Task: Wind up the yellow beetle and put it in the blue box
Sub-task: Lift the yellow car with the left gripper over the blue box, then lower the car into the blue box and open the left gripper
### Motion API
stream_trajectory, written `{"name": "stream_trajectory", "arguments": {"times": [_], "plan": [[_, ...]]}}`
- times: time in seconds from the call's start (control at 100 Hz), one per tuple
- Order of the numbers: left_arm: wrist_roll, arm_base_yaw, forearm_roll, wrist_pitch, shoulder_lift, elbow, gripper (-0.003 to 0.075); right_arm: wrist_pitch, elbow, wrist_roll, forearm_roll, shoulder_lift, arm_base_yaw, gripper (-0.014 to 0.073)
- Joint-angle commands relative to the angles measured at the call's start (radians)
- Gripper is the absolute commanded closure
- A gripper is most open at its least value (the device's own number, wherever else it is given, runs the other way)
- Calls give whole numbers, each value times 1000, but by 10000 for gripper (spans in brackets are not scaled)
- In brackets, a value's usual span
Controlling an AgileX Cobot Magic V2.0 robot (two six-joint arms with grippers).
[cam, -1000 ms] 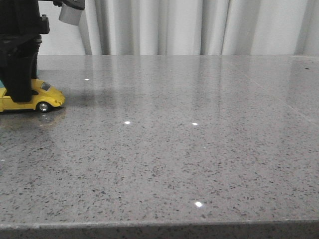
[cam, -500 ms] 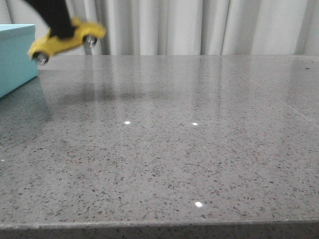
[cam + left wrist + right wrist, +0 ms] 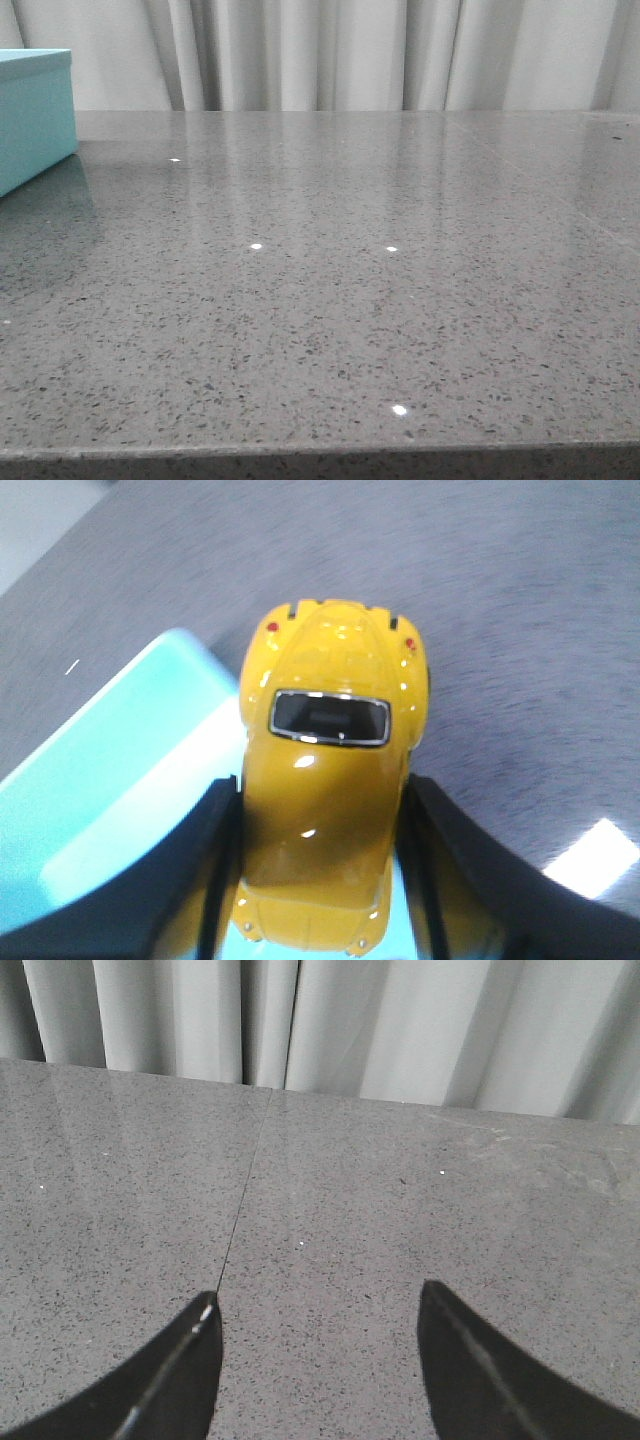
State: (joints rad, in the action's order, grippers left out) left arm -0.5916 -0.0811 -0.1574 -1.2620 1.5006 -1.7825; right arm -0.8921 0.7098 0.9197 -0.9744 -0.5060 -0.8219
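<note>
Left fingers (image 3: 225, 880) tight around yellow beetle (image 3: 325, 780).

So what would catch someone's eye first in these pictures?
The yellow beetle, glossy and bright, gripped between the left tool's dark fingers and hanging over the blue box in the left wrist view. In the front view only a corner of that box shows at the far left of the grey speckled table.
</note>
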Motion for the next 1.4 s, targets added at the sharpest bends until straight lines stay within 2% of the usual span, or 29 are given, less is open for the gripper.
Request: {"name": "stream_trajectory", "arguments": {"times": [0.0,0.21,0.54,0.74,0.83,0.88,0.99,1.07,1.14,1.28,1.39], "plan": [[53,80,-17,0,-49,-28,729,41,22,-5,-65,-5,9,158],[67,169,-17,36,-49,62,729,50,22,-5,-64,-5,9,158],[67,173,45,199,-49,359,728,51,22,-5,-64,-5,9,158],[67,173,45,217,-49,413,719,51,22,-5,-64,-5,9,158],[67,173,45,217,-49,413,645,51,22,-5,-64,-5,9,158],[67,173,45,217,-49,413,575,51,22,-5,-64,-5,9,158],[70,173,45,219,-49,413,349,51,22,-5,-64,-5,9,158],[105,173,45,243,-49,413,240,51,22,-5,-64,-5,9,158],[118,173,45,250,-49,413,202,51,22,-5,-64,-5,9,158],[126,173,32,270,-52,413,204,51,22,-5,-64,-5,9,158],[126,173,-47,326,-84,413,204,48,22,-5,-64,-5,9,158]]}}
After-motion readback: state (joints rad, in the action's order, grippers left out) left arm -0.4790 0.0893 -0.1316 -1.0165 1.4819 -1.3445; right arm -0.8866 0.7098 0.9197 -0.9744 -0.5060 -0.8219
